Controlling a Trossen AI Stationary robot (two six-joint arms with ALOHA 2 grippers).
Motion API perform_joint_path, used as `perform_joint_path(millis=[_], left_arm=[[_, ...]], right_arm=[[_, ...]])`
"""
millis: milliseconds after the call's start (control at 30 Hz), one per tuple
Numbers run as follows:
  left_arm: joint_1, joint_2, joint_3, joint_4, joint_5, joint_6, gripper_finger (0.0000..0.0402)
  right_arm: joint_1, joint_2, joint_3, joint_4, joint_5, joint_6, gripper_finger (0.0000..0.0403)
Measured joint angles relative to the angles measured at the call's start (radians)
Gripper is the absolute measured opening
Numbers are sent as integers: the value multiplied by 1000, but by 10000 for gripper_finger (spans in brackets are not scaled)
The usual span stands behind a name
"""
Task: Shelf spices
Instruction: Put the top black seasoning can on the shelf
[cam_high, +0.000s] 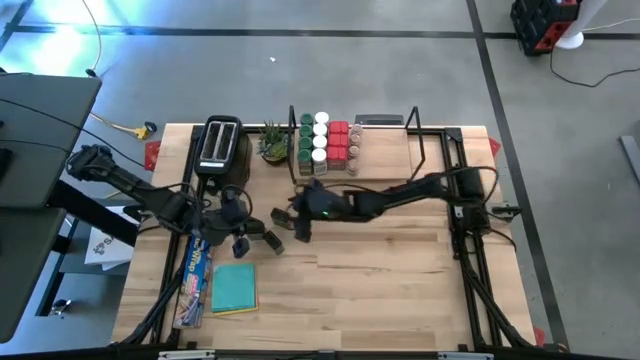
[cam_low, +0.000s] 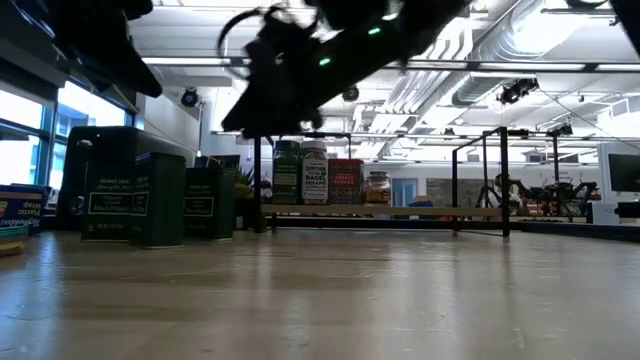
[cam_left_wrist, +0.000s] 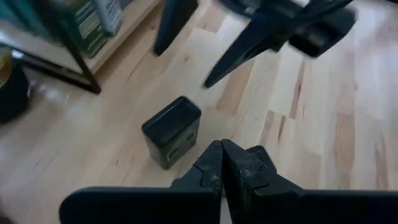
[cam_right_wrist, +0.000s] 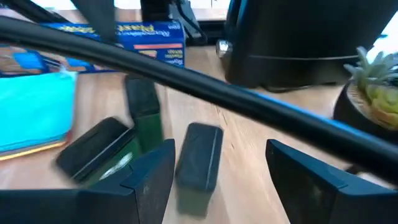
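The shelf (cam_high: 385, 155) stands at the table's far middle. On its left part stand spices (cam_high: 322, 142): green-lidded jars, white-lidded jars and red tins. Three dark rectangular tins (cam_low: 158, 198) stand on the table in front of the toaster. My right gripper (cam_right_wrist: 221, 152) is open and reaches in from the right. One dark tin (cam_right_wrist: 198, 160) stands just ahead of its fingers, which touch nothing. My left gripper (cam_left_wrist: 222, 163) is shut and empty. It hangs over the table beside another dark tin (cam_left_wrist: 173, 130).
A black toaster (cam_high: 221, 148) and a small potted plant (cam_high: 272, 145) stand at the far left. A teal pad (cam_high: 235, 288) and a blue box (cam_high: 196, 275) lie near the front left. A dark cable (cam_right_wrist: 249, 99) crosses in front of my right gripper.
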Motion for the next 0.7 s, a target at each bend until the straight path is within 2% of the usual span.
perform_joint_path(millis=[167,300,500,700], left_arm=[[-27,0,0,-42,-17,-53,0],[-37,0,0,-44,-19,-56,0],[-40,0,0,-43,-21,-55,0],[-40,0,0,-43,-42,-47,0]], right_arm=[[-27,119,192,-163,-57,0,245],[-28,191,292,-248,-99,2,245],[-30,237,333,-270,-105,33,241],[-60,238,334,-296,-184,86,201]])
